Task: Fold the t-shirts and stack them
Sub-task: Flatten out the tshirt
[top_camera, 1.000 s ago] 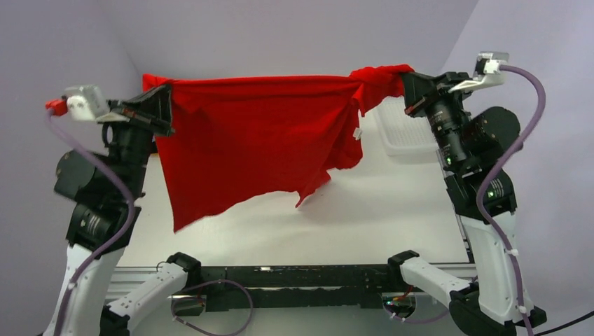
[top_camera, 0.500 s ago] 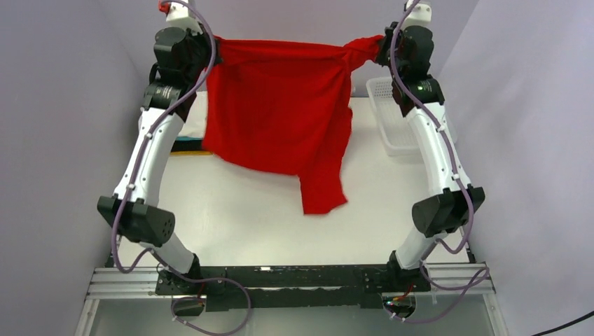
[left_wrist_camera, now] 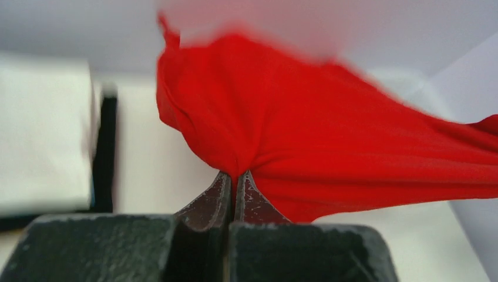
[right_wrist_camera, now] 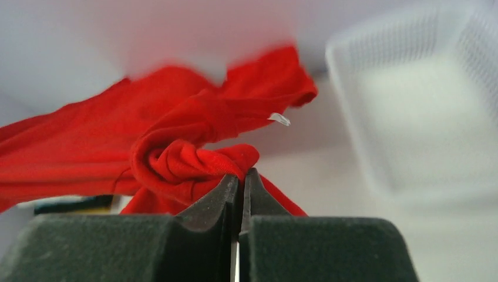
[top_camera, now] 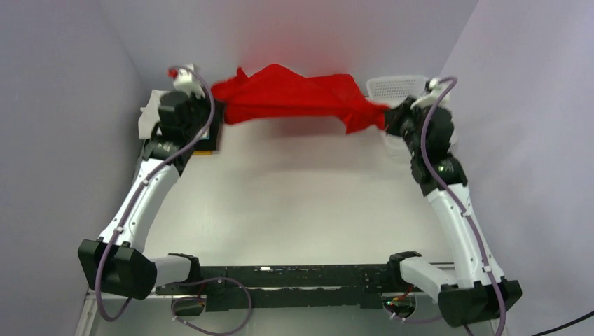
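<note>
- Since a second ago both arms have swung forward and down. The red t-shirt [top_camera: 294, 98] hung as a tall curtain then; now it is thrown out in a low band along the far edge of the table [top_camera: 294, 196].
- The left gripper [top_camera: 218, 120] is pinched tight on one bunched corner of it. The left wrist view shows the two tips closed, with cloth spilling out from between them.
- The right gripper [top_camera: 387, 120] is clamped the same way on a twisted knot of red, with a small white label poking out just behind it.
- The shirt's long axis runs left to right, strung between the two grippers. Its body billows away from them toward the back wall and is blurred at the top. I can't tell whether any of it touches the table.
- The folded shirts [left_wrist_camera: 47, 141] sit at the far left corner beside the left gripper, and the white basket [top_camera: 396, 87] sits at the far right corner beside the right one. The red cloth spans the gap between them.
- Each gripper is equally near its own end, so neither arm leads.
- My guess is the next move depends on the bare table lying on the near side of the grippers. The cloth would need to come down flat there without the right end snagging the basket.
</note>
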{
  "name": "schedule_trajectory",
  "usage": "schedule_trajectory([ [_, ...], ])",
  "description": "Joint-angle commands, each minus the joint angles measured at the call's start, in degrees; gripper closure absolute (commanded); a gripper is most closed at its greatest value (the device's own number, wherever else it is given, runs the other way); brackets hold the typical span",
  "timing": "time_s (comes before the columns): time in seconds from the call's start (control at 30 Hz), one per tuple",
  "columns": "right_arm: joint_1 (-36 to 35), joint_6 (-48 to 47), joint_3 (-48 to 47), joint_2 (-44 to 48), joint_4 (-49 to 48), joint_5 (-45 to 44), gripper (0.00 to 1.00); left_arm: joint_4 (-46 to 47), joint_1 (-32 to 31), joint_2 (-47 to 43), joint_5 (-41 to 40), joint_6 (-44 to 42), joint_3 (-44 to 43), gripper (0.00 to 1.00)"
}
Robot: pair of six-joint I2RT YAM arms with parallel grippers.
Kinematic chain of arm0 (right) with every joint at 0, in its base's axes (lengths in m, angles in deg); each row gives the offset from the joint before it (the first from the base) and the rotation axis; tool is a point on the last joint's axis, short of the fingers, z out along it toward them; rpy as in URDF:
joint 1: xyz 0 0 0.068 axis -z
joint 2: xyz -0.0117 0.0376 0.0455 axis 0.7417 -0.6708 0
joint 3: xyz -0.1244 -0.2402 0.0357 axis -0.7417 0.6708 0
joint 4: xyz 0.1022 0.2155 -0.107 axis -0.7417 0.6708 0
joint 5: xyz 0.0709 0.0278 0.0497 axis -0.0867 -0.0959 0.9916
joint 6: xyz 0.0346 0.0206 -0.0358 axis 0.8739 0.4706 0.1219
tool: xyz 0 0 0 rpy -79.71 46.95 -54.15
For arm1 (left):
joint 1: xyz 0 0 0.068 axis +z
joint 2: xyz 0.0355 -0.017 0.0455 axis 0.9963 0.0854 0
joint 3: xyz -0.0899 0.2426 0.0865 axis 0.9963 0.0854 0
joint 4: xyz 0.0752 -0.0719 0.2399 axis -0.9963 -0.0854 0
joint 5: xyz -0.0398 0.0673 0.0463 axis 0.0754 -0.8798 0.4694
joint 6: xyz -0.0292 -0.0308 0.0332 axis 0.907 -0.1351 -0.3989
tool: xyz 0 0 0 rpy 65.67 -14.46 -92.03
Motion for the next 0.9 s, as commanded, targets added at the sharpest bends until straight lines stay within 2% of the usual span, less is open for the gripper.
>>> schedule_trajectory([
  [0.0,0.5,14.3,18.9,8.9,7.8,7.5,0.93,-2.0,0.0,-4.2,-1.8,8.8,20.6,1.0],
  [0.03,0.5,16.6,25.2,11.4,9.5,8.8,0.92,-2.9,-0.4,-5.1,-1.4,11.2,25.1,0.99],
  [0.07,0.5,17.6,29.8,13.6,10.2,11.1,0.9,-3.0,-0.9,-6.0,-1.3,12.7,29.5,0.93],
  [0.1,0.5,17.0,32.9,15.3,11.0,14.0,0.84,-2.9,-1.6,-6.9,-1.6,14.2,33.5,0.84],
  [0.13,0.4,15.5,34.8,16.4,13.4,15.4,0.71,-3.5,-2.3,-7.4,-1.8,15.3,36.6,0.64],
  [0.17,0.5,13.8,36.0,17.1,15.8,16.2,0.56,-4.3,-2.8,-7.9,-1.6,15.6,38.8,0.28],
  [0.2,0.4,12.8,36.7,17.5,17.9,16.1,0.4,-6.1,-3.2,-8.3,-2.1,15.9,40.0,0.04],
  [0.27,0.5,11.6,37.3,17.6,20.0,14.4,0.25,-11.4,-3.9,-9.1,-4.6,16.9,39.9,0.01],
  [0.37,0.4,10.1,36.9,16.3,17.1,12.7,0.07,-12.2,-4.5,-10.8,-6.9,16.1,38.6,0.01],
  [0.43,0.4,10.1,35.8,14.2,13.7,13.4,0.01,-11.8,-4.8,-11.2,-5.6,15.2,36.9,0.0],
  [0.57,-1.5,11.3,35.9,7.6,3.0,20.2,0.0,-7.8,-6.2,-8.0,0.8,13.7,34.1,0.01],
  [0.63,-6.4,10.9,34.0,2.2,0.8,18.8,0.0,-5.4,-7.0,-4.8,3.9,14.5,33.6,0.01],
  [0.73,-15.7,10.1,29.6,-7.0,0.3,11.9,0.0,-0.9,-8.3,0.2,7.7,15.6,34.5,0.01],
  [0.87,-18.4,9.6,26.0,-18.5,-2.4,15.0,0.0,2.0,-8.2,7.2,9.6,16.6,35.8,0.01],
])
